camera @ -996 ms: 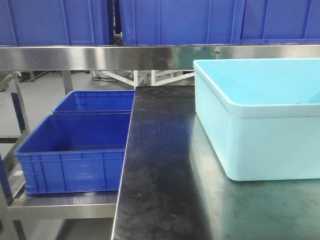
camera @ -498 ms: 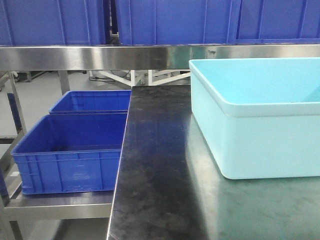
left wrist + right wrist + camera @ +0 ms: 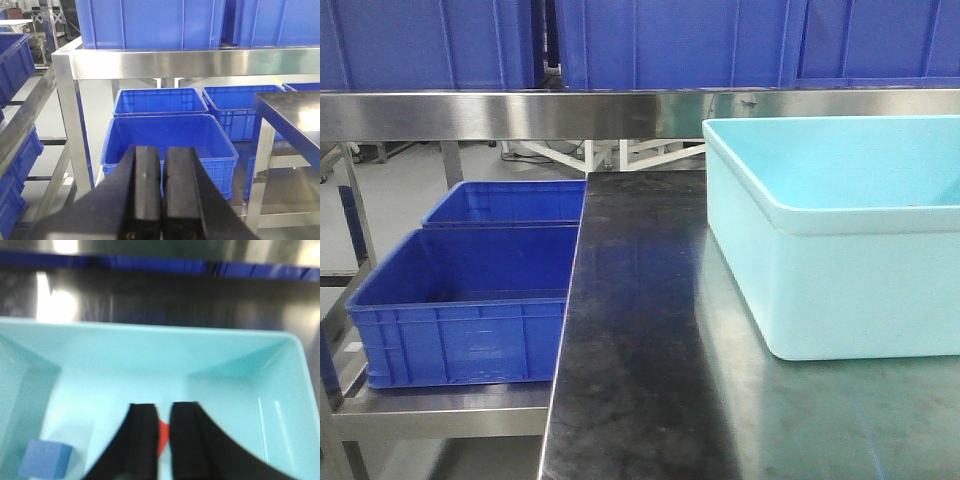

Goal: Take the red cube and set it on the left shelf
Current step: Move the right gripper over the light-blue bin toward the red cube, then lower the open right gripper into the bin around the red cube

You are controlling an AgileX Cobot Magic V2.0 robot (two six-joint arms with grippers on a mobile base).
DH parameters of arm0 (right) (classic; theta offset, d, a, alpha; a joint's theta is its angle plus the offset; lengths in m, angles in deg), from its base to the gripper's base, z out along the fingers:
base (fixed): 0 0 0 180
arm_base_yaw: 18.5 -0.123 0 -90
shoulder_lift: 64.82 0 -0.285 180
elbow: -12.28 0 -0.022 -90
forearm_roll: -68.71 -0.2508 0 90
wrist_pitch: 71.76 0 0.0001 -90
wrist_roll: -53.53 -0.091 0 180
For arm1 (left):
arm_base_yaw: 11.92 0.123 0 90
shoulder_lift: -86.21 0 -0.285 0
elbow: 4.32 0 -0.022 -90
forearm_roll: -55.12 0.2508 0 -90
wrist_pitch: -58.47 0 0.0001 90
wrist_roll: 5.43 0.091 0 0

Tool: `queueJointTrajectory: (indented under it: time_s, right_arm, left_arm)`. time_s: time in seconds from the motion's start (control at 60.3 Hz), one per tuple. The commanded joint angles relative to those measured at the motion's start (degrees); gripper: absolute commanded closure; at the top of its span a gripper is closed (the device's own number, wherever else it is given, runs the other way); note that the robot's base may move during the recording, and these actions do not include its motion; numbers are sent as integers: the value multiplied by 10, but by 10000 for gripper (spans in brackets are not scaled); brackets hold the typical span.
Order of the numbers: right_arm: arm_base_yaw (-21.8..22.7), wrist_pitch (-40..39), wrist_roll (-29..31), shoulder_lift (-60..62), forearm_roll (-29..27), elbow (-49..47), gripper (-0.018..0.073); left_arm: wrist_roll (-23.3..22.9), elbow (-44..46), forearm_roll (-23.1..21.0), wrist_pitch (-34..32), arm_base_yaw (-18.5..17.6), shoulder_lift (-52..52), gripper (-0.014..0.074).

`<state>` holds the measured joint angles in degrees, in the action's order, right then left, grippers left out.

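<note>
In the right wrist view a sliver of the red cube shows on the floor of the light blue bin; my right gripper's black fingers hide most of it. The right gripper hangs over the bin, its fingers nearly together with only a thin gap and nothing held between the tips. My left gripper is shut and empty. It points at a blue crate on the lower left shelf. The front view shows neither gripper nor the cube, only the bin and the crate.
A blue cube lies in the bin's near left corner. The bin stands on a dark steel table. A steel rail carries more blue crates overhead. A second blue crate sits behind the first.
The front view drifted a little sideways and came back. Nothing in the scene has moved otherwise.
</note>
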<state>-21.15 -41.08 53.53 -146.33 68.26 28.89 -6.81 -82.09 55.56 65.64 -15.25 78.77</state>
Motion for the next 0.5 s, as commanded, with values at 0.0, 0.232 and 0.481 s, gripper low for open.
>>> queueJointTrajectory:
  time_s: [0.0, 0.232, 0.481]
  right_arm:
    - [-1, 2, 9, 4, -2, -29, 113]
    - [-1, 53, 9, -20, -2, -29, -31]
    - [-1, 66, 9, -47, -17, -29, -31]
  left_arm:
    - [0, -13, -4, -52, -2, 8, 495]
    - [0, -13, -4, -52, -2, 8, 495]
    - [0, -13, -4, -52, -2, 8, 495]
